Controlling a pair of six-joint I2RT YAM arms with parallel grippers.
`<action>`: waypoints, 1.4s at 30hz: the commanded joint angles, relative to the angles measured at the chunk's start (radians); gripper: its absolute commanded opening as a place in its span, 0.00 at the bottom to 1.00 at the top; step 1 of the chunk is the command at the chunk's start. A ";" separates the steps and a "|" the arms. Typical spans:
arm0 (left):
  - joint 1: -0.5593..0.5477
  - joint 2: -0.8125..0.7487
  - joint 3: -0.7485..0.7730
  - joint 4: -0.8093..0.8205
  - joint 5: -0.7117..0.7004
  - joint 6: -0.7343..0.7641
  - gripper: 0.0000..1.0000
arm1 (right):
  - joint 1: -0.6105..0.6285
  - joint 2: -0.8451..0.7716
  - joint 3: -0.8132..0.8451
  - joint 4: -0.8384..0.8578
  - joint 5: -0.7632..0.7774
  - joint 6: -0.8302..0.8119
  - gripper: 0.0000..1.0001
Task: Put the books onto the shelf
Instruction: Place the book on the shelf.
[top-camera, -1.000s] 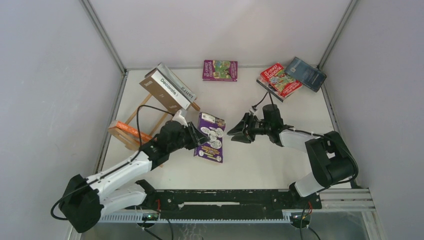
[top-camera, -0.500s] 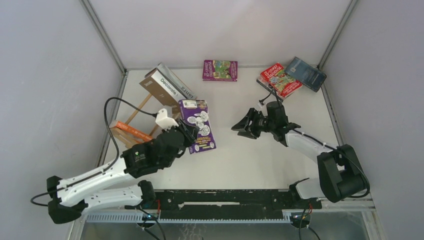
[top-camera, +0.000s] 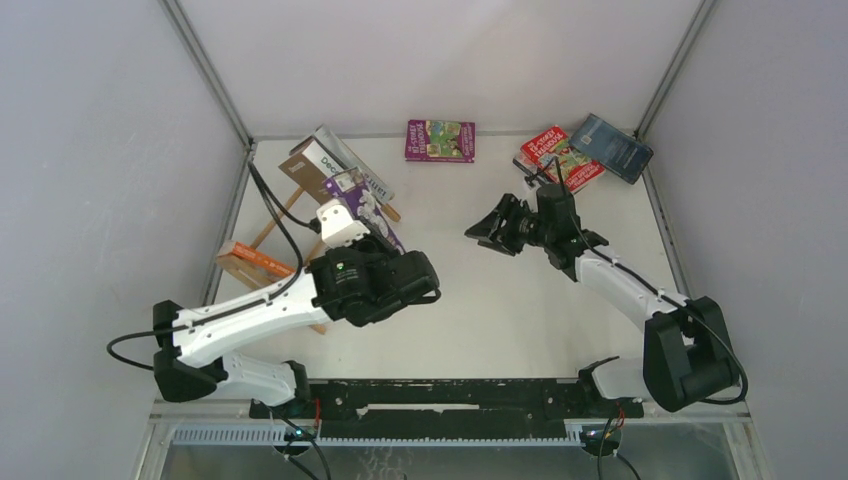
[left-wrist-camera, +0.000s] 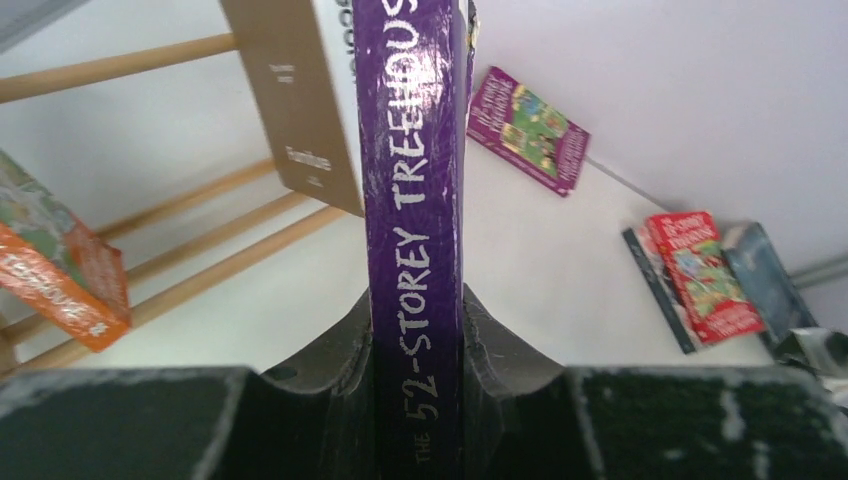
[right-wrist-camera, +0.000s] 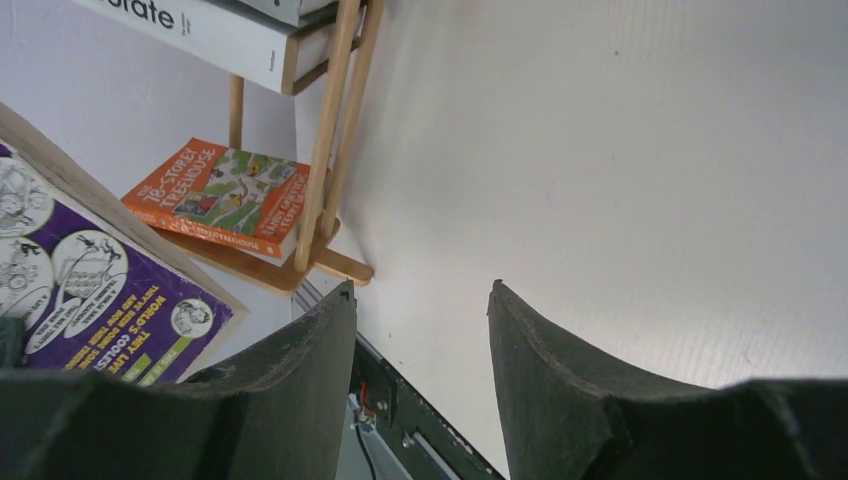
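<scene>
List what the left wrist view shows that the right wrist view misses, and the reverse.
Left wrist only: left gripper clamped on the purple 52-Storey Treehouse book, spine showing; the red book; the dark blue book. Right wrist only: right gripper open and empty; that held book's cover. Both: shelf, orange book, Decorate book.
</scene>
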 joint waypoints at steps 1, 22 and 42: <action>0.066 -0.025 0.002 -0.176 -0.104 -0.221 0.00 | 0.002 0.033 0.081 0.032 0.031 -0.004 0.58; 0.374 -0.125 -0.238 -0.168 -0.015 -0.237 0.00 | 0.101 0.270 0.307 0.079 0.063 0.013 0.58; 0.522 -0.033 -0.344 -0.045 -0.085 -0.179 0.00 | 0.126 0.448 0.445 0.118 0.036 0.031 0.58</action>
